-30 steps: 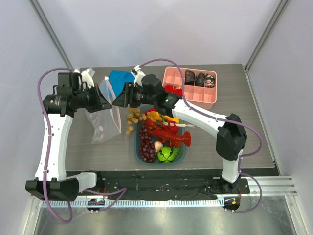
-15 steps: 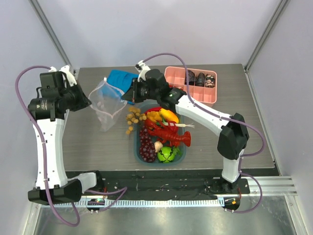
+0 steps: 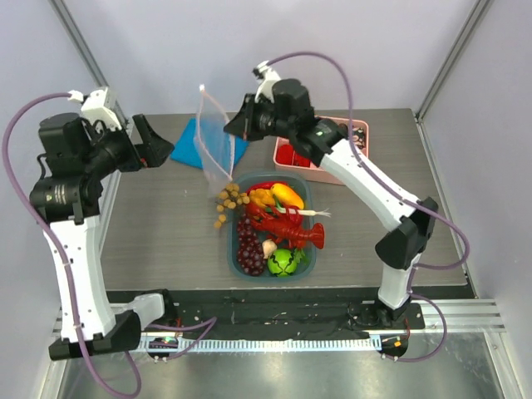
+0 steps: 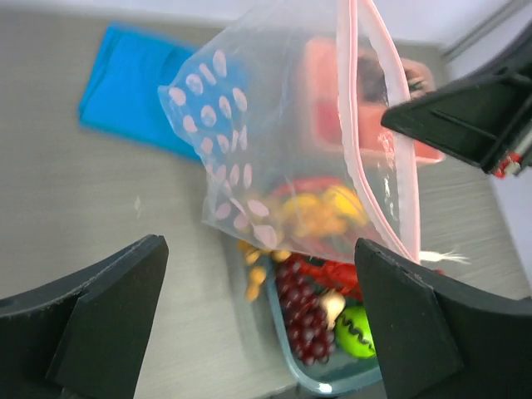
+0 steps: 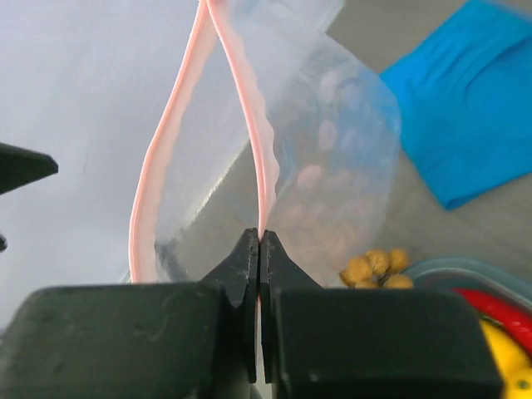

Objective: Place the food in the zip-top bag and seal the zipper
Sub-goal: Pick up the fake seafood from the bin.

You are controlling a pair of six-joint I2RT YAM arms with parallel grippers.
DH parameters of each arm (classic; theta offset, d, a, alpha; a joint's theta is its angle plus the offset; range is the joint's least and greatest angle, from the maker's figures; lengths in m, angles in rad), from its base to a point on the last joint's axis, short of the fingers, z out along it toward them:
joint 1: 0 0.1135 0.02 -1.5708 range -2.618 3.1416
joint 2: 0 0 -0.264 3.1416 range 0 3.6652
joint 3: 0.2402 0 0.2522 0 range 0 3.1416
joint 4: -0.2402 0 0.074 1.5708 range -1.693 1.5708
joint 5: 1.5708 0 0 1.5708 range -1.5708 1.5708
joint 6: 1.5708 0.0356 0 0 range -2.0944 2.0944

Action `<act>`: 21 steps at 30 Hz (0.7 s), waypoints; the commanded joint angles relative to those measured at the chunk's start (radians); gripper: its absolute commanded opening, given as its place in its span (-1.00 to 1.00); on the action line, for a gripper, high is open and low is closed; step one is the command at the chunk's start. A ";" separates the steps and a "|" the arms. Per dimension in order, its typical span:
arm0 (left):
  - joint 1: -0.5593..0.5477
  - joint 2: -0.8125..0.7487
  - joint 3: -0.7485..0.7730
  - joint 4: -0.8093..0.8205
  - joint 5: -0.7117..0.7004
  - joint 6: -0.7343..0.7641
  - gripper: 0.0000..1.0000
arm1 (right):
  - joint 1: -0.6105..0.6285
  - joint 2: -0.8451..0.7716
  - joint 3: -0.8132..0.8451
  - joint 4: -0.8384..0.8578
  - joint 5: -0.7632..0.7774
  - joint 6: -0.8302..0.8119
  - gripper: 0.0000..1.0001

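- Top external view: the zip-top bag [image 3: 214, 141] is hanging in the air, higher than a moment ago, above the gap between the blue cloth [image 3: 184, 137] and the teal tub [image 3: 233, 249].
- The right gripper [image 5: 259, 241] is pinching the zipper [image 5: 249, 125], clamped tight, and carrying the bag alone.
- The left gripper [image 3: 160, 143] is gaping wide and empty, having just released and drawn back.
- The food [image 3: 287, 226] is lying in the tub; with the bag's mouth parting, loading is likely coming next.
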 commanded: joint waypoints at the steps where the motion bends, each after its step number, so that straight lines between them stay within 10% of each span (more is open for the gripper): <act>1: 0.005 -0.057 0.054 0.228 0.244 -0.012 1.00 | -0.049 -0.193 0.147 -0.134 0.158 -0.143 -0.98; 9: -0.035 -0.024 -0.042 0.355 0.328 -0.039 1.00 | -0.101 -0.583 0.014 -0.233 0.512 -0.287 -0.98; 21: -0.478 0.217 -0.044 0.295 0.002 0.191 1.00 | -0.462 -0.890 -0.066 -0.595 0.577 -0.384 -0.98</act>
